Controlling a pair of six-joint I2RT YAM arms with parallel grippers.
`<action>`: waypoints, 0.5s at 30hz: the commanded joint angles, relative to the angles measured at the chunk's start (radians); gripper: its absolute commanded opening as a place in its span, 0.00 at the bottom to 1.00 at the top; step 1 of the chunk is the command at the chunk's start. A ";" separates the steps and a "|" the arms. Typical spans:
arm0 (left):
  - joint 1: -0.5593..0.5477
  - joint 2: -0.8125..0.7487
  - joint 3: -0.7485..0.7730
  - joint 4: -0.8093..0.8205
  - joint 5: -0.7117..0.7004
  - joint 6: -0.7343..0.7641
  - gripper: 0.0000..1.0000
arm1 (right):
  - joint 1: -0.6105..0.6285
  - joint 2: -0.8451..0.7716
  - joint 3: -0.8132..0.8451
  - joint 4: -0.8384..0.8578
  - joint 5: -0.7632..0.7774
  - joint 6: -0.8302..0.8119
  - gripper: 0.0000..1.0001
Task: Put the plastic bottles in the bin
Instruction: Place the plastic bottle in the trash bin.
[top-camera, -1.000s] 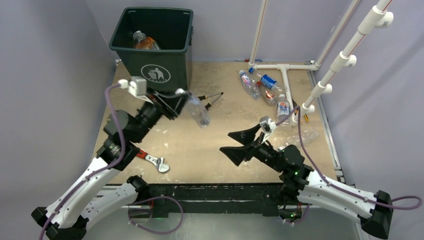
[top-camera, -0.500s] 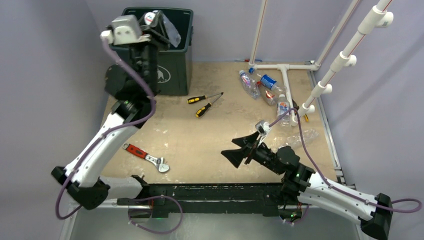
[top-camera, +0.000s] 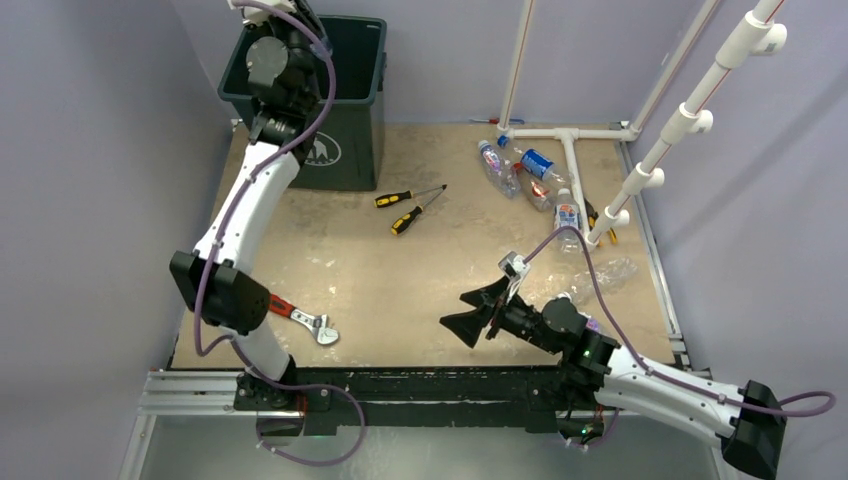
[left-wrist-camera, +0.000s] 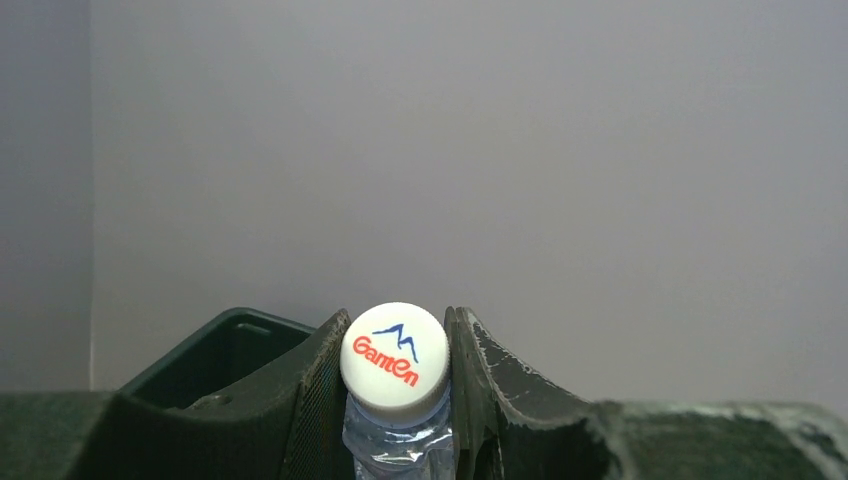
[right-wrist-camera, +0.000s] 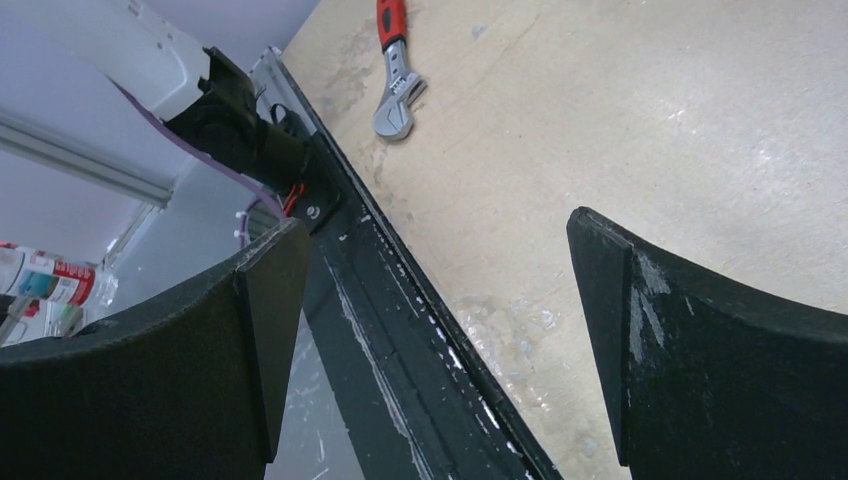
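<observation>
Up at the bin (top-camera: 372, 70), the left pincer (left-wrist-camera: 395, 312) is clamped on a bottle (left-wrist-camera: 394, 380), cap toward the wrist, long axis running down and away. The right pincer (top-camera: 455, 310) gapes wide near the bench's (top-camera: 400, 290) front edge. Other bottles (top-camera: 530, 165) lie far right.

The left arm (top-camera: 255, 195) stood raised against the bin (top-camera: 355, 130), its wrist over the near-left rim, the tip cut off by the frame's top. The right gripper (top-camera: 452, 309) hung low over the table (top-camera: 360, 270), jaws spread wide. Plastic bottles (top-camera: 537, 163) lay by the white pipe frame (top-camera: 572, 165); two screwdrivers (top-camera: 388, 200) and a wrench (top-camera: 300, 317) lay well apart.
</observation>
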 joint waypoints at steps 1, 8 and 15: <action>0.056 0.103 0.098 -0.059 0.045 -0.153 0.00 | -0.001 0.020 -0.021 0.091 -0.035 0.012 0.99; 0.083 0.104 -0.053 -0.019 0.091 -0.277 0.42 | -0.001 0.066 -0.001 0.088 -0.049 -0.025 0.99; 0.081 -0.009 -0.087 -0.111 0.048 -0.438 0.96 | -0.001 0.038 0.021 0.036 -0.007 -0.047 0.99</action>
